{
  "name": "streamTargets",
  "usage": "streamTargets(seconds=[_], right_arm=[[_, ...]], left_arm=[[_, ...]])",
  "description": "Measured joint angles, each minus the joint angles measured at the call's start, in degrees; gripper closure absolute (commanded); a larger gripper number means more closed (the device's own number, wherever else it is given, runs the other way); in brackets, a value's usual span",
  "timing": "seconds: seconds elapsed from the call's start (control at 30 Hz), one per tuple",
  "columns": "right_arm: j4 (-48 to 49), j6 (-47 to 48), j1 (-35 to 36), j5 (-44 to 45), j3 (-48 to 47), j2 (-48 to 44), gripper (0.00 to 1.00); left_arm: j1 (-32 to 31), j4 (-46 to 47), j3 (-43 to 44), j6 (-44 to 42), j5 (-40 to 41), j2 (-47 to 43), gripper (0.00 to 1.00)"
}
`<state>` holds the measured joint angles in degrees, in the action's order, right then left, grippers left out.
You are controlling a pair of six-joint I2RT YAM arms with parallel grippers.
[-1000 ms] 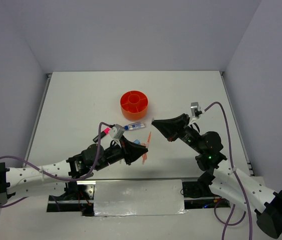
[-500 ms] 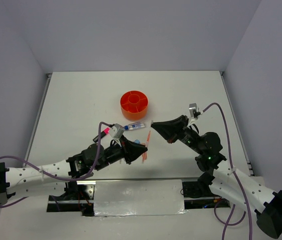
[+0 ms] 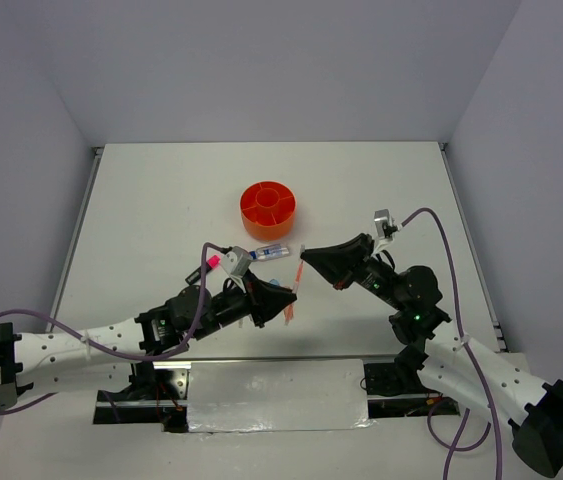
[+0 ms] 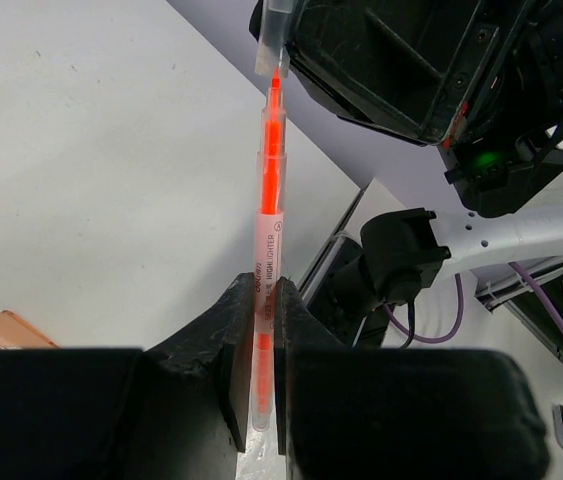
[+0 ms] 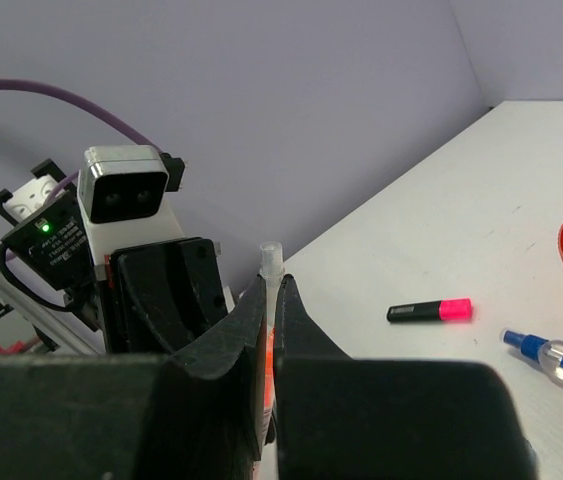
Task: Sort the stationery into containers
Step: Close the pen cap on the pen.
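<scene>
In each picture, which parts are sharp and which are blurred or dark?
Top view: even light, soft shadows, orange tub sharp. Left wrist view: orange highlighter sharp, print legible; left claw dark, soft. Right wrist view: right claw dark, blurred; pink-capped highlighter clear.

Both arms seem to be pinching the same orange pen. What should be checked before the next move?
1. Left fingers shut on the orange pen: ok.
2. Right fingers shut on its clear cap: ok.
3. Pen straight between the two grips: ok.
4. Cap fully seated or loose: not seated, the orange tip shows.
5. Orange tub upright, open side up: ok.
6. Pink-capped highlighter and blue marker put away: not ok, both lie on the table.
</scene>
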<state>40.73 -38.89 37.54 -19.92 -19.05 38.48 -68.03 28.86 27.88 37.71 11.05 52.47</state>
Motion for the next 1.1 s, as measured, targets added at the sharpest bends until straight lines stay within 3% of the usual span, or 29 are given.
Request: streamTargets(seconds=[0.9,1.1], right_arm=[[7.6,-5.0,0.1,-0.6,3.4,1.5,0.99],[9.3,-5.6,0.5,-0.3,3.4,1.5,0.93]], left_arm=[[0.0,1.2,0.5,-0.3,1.1,0.2,0.95],[0.0,1.7,1.7,-1.4,1.2,1.0,0.96]])
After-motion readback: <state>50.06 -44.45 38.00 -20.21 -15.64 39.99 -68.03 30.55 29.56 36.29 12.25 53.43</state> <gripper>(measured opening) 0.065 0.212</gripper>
